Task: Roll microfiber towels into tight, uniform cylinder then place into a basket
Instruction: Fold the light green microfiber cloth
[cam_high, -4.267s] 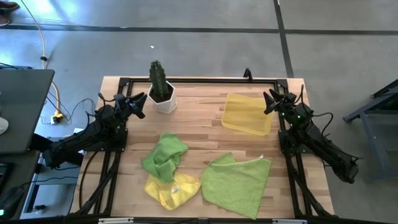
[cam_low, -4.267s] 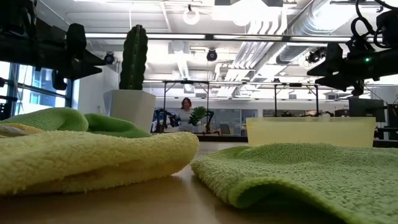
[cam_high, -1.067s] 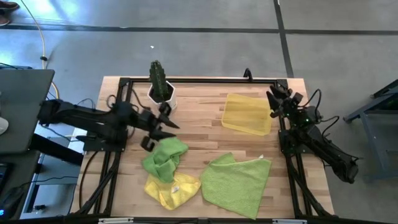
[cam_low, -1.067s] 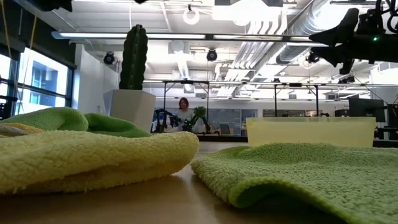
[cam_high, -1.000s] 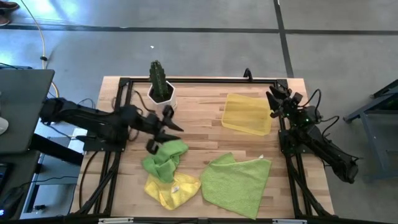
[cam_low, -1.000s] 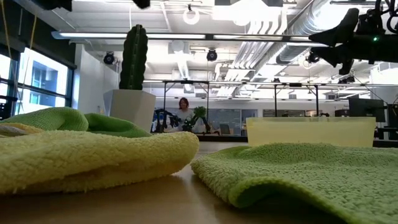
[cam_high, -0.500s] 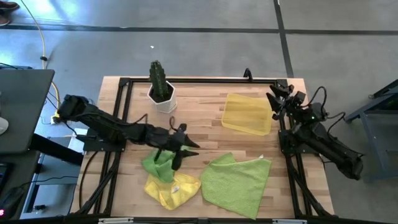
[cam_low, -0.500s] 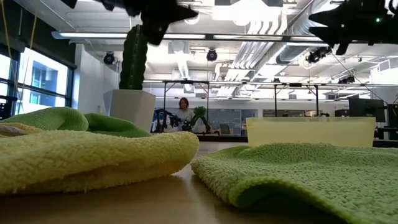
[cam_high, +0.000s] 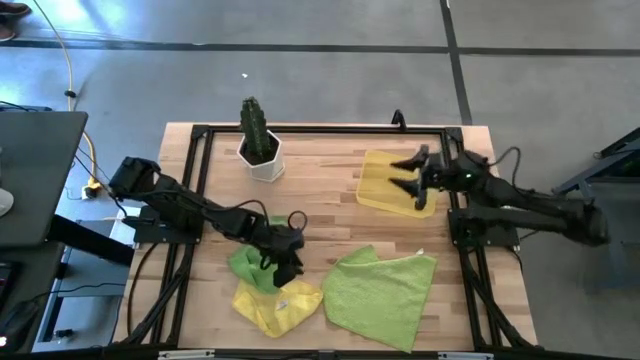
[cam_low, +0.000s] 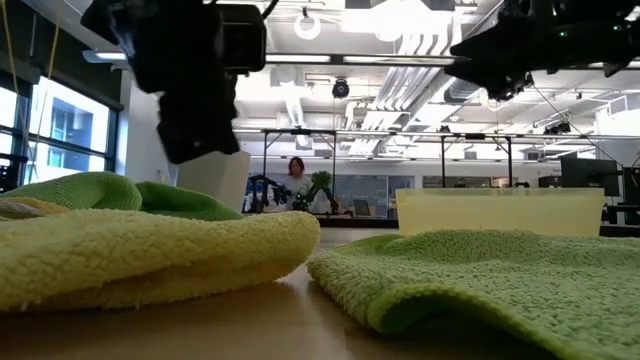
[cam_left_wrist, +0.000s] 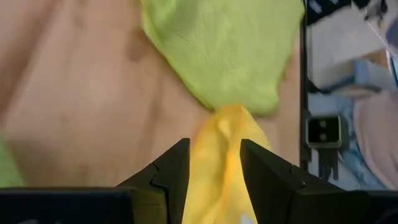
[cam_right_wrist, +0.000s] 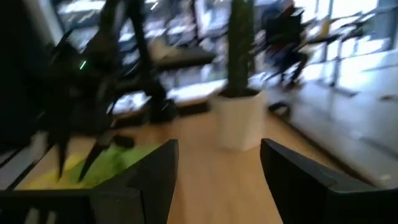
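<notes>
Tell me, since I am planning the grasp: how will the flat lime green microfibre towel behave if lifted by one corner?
The flat lime green microfibre towel would likely drape limply, as the crumpled green towel already lies bunched. Its thin, fluffy pile suggests it is light. It probably drags rather than slides on the wooden table.

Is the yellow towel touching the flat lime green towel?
Touching. In the left wrist view the yellow towel meets the flat lime green towel at its edge; the high view shows them abutting too.

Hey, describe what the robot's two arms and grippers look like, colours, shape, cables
Both arms are dark, nearly black, jointed links with thin black cables looped alongside. The left gripper and the right gripper each end in two dark, angular fingers. Nothing else is legible on them.
</notes>
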